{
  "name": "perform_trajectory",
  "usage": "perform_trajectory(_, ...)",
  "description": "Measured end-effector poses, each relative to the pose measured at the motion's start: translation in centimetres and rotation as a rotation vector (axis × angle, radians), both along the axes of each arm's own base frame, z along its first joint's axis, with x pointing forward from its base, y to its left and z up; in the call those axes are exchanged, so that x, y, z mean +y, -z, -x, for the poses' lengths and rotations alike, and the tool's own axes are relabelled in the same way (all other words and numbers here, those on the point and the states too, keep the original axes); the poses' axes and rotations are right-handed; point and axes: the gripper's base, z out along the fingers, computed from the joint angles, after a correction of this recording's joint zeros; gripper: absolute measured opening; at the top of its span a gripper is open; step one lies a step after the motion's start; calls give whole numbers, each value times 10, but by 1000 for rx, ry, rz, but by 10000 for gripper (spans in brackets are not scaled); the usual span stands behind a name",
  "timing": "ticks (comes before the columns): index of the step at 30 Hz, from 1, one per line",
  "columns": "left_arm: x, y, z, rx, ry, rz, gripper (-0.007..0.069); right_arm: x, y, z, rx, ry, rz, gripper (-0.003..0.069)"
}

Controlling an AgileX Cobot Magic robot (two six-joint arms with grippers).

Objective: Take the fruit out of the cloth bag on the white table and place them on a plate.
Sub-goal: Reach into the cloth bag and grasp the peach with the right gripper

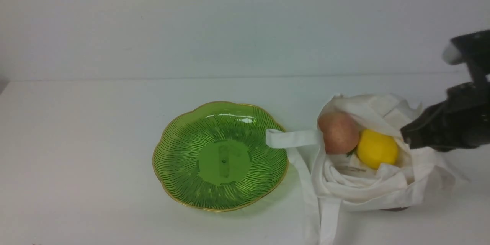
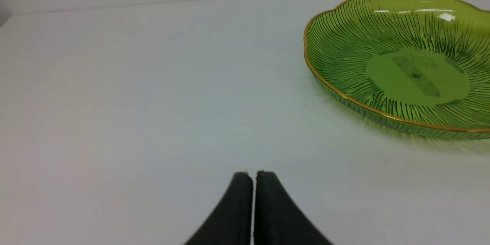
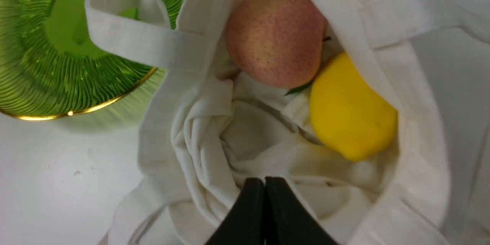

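The off-white cloth bag (image 1: 367, 183) lies open on the white table (image 1: 95, 141), right of the green gold-rimmed plate (image 1: 180, 149). Inside it sit the pinkish-red peach (image 1: 338, 132) and the yellow lemon (image 1: 377, 148), touching each other. One strap (image 1: 293, 138) lies over the plate's rim. My right gripper (image 1: 405, 133) is shut and empty at the bag's right edge, just right of the lemon. In the right wrist view it (image 3: 265, 179) hangs above the bag's folds, near the lemon (image 3: 350, 116) and peach (image 3: 275, 34). My left gripper (image 2: 254, 173) is shut and empty over bare table, left of the plate (image 2: 344, 42).
A plain pale wall (image 1: 229, 19) rises behind the table's far edge. The second bag strap (image 1: 325, 222) trails toward the table's front edge. The plate holds nothing.
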Motion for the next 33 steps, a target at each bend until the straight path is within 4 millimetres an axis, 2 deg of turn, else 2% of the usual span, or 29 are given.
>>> perform_trajectory(5,0,0,0,0,0,0,-8,26,21,-36,8,2,3,4)
perform_trajectory(10,0,0,0,0,0,0,-8,36,35,-57,-30,25,20,67)
perform_trajectory(12,0,0,0,0,0,0,-8,39,44,-66,-43,37,28,121)
perform_trajectory(14,0,0,0,0,0,0,-8,42,52,-78,-59,47,31,238)
perform_trajectory(15,0,0,0,0,0,0,-8,43,53,-79,-61,49,31,257)
perform_trajectory(19,0,0,0,0,0,0,-8,46,68,-93,-49,55,40,456)
perform_trajectory(20,0,0,0,0,0,0,-8,46,71,-94,-45,55,42,456)
perform_trajectory(21,0,0,0,0,0,0,-8,47,78,-97,-34,57,47,536)
perform_trajectory(24,0,0,0,0,0,0,-8,49,89,-100,-13,55,55,613)
perform_trajectory(30,0,0,0,0,0,0,-8,51,105,-103,18,65,56,634)
perform_trajectory(33,0,0,0,0,0,0,-8,51,108,-104,32,76,42,601)
